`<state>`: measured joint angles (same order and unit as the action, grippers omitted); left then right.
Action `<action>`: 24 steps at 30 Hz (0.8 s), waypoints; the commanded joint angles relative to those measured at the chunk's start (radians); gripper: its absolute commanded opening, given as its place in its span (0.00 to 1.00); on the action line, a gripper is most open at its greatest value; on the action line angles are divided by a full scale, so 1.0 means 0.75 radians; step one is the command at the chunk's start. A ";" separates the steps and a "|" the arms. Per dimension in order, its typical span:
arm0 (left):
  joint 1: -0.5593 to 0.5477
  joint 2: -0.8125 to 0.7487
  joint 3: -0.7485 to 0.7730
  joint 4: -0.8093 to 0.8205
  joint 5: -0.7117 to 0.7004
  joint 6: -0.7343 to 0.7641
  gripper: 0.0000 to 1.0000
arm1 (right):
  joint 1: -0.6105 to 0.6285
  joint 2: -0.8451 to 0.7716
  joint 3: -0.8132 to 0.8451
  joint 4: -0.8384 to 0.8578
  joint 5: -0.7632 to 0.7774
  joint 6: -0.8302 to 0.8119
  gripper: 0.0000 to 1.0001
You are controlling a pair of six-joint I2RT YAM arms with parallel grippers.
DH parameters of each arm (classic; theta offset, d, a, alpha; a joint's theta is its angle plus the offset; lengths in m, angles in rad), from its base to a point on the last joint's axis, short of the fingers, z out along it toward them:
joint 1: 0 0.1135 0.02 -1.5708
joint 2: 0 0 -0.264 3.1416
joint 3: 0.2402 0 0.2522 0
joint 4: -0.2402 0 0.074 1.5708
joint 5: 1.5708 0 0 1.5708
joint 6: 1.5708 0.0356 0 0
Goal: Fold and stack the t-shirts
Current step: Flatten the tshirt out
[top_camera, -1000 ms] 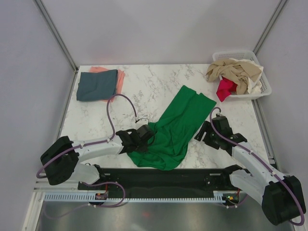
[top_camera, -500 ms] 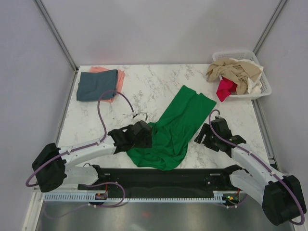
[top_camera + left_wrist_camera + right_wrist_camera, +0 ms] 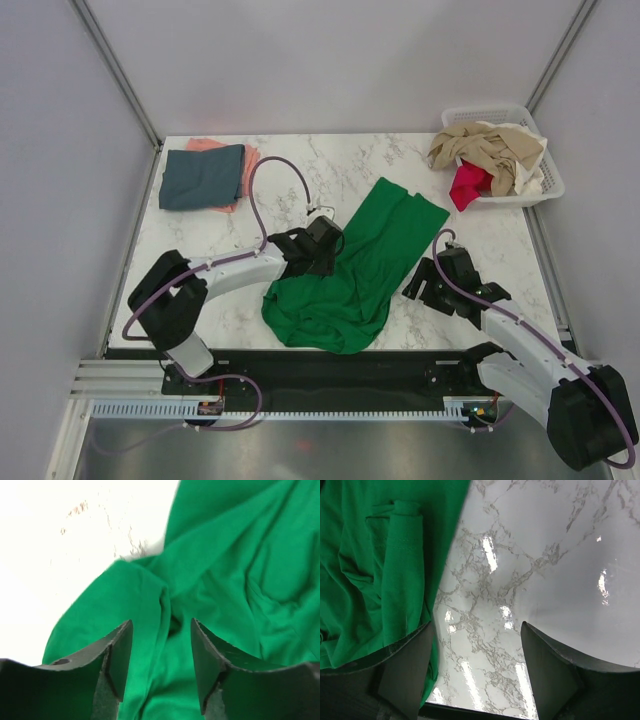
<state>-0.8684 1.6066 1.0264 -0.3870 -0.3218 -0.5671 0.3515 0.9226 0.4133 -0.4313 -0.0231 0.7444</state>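
the left gripper (image 3: 322,243) has been moved up from the lower-left hem to the left edge of the green t-shirt (image 3: 362,268), still crumpled at frame centre, and opened with nothing pinched, the right gripper (image 3: 425,284) kept wide open alongside, so flattening is judged unfinished.

- The left arm (image 3: 235,270) has white link shells between black joint housings; the right arm (image 3: 520,335) is built the same way.
- A thin purple cable (image 3: 262,190) arcs off the left arm, and a second purple cable (image 3: 437,243) loops at the right arm's wrist.
- Each arm has a bulky, rounded black motor block at its elbow.
- The left end effector (image 3: 161,625) has two matte black, wedge-shaped fingers (image 3: 117,655) with flat inner faces.
- The right end effector (image 3: 476,630) has the same dark fingers (image 3: 550,670).
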 commanded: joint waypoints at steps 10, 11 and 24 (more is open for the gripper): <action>0.019 0.149 0.100 -0.012 -0.064 0.069 0.47 | 0.008 0.024 -0.034 0.072 0.004 -0.015 0.79; 0.019 0.145 0.096 -0.016 -0.070 0.067 0.46 | 0.010 0.024 -0.036 0.072 0.004 -0.019 0.79; 0.064 -0.078 0.104 -0.102 -0.027 0.191 0.02 | 0.008 0.085 0.130 0.041 0.023 -0.035 0.79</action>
<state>-0.8371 1.6798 1.0622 -0.4313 -0.3328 -0.4938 0.3519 0.9585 0.4103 -0.4171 -0.0242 0.7368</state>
